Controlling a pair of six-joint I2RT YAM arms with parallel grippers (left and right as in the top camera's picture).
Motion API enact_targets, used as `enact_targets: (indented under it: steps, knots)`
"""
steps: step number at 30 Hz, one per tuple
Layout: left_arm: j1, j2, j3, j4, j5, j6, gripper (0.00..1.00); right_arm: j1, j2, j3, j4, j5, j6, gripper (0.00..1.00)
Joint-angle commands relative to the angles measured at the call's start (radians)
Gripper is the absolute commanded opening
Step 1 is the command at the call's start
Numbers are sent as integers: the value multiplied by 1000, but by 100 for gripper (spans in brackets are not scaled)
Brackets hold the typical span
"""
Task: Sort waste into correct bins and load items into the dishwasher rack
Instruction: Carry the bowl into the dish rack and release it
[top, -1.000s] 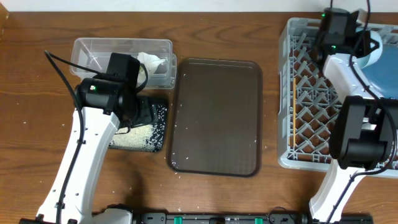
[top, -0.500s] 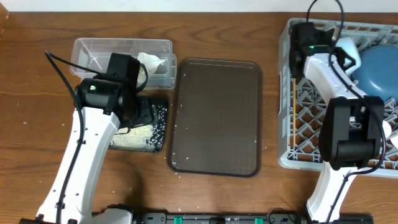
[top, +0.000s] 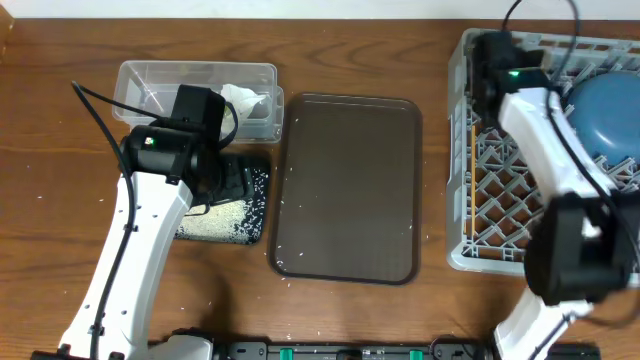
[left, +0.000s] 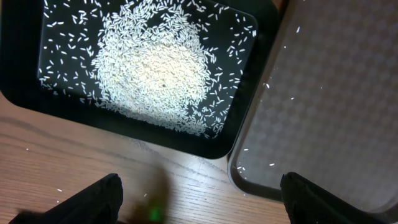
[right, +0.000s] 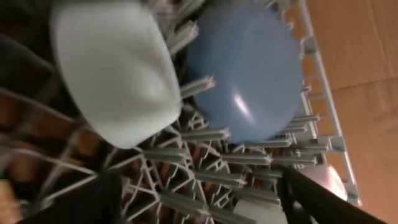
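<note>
Right arm (top: 537, 128) has swung aside, uncovering the blue plate (top: 606, 106).

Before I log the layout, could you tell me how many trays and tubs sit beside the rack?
3: the clear tub at back left, the black tray of rice in front of it, partly under the left arm, and the brown serving tray at centre.

Even overhead light, sharp; right wrist view dim, motion-blurred; glare spot on plate (right: 239, 102)

Open passage over low brown tray (top: 345, 190); rack (top: 457, 150) crowded: pegs (right: 205, 134), blue plate (top: 605, 110), bowl (right: 112, 68).
</note>
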Motion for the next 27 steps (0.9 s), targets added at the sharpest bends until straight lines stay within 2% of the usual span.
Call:
enact_targets:
  steps: [1, 6, 9, 11, 14, 19, 23, 27]
  knots:
    - [4, 5, -2, -4, -5, -16, 84, -15, -163, 7, -12, -167, 19, 81]
    - [4, 5, -2, -3, -5, -16, 84, -63, -274, 7, -116, -510, 21, 87]
    - [4, 5, -2, 5, -5, -16, 85, -93, -279, 6, -193, -729, -3, 99]
    - [3, 5, -2, 24, -5, -11, 90, -108, -272, 4, -228, -842, -49, 99]
    - [3, 10, -2, 70, -5, 31, 91, -127, -270, 3, -258, -982, -160, 99]
    - [4, 40, -2, 63, -5, 95, 95, -198, -270, 3, -312, -1094, -182, 99]
    - [4, 59, -8, -48, -5, 83, 95, -259, -279, 0, -414, -1094, -183, 99]
    - [3, 30, -48, -73, -5, 74, 94, -287, -327, -48, -438, -1055, -174, 99]
